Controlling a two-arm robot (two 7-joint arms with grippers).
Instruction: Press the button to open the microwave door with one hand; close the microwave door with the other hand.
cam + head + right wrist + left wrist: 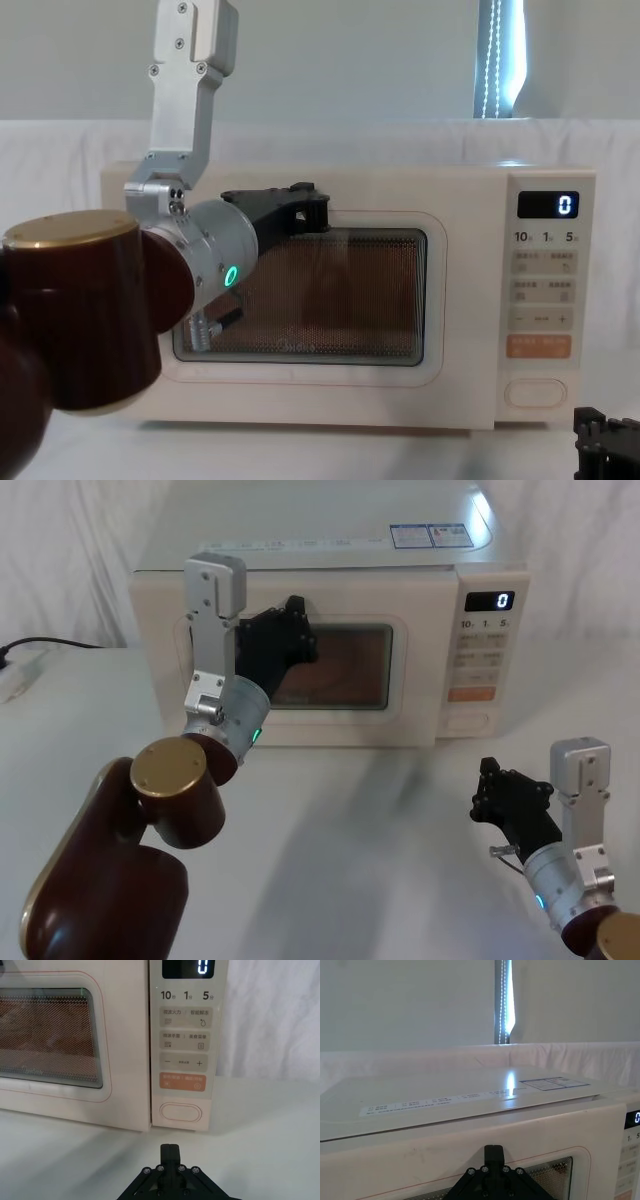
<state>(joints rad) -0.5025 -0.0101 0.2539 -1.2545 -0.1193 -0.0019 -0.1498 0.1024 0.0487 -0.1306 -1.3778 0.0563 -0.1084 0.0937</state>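
**Microwave station: door shut, both hands off the controls**

1. Left hand (296, 615): raised in front of the microwave door (400, 695), at the upper left part of the dark window. In the chest view the hand (310, 212) sits at the window's top edge. The left wrist view shows the fingers (493, 1152) pressed together as one narrow tip, holding nothing. Whether the tip touches the door cannot be told.

2. Microwave door: flush with the cream body, shut. It spans the left and middle of the microwave's front, which stands on the white counter (370, 820).

3. Control panel (483, 660): the narrow strip to the right of the door. The display (490, 601) reads "0". Below the small labelled keys lies the orange key (471, 693), and below that the button (468, 720), at the panel's bottom.

4. Right hand (487, 792): low over the counter, nearer than the microwave and well apart from the button, at the right. In the right wrist view the fingers (170, 1152) are closed against each other, empty, and point toward the button (181, 1111).
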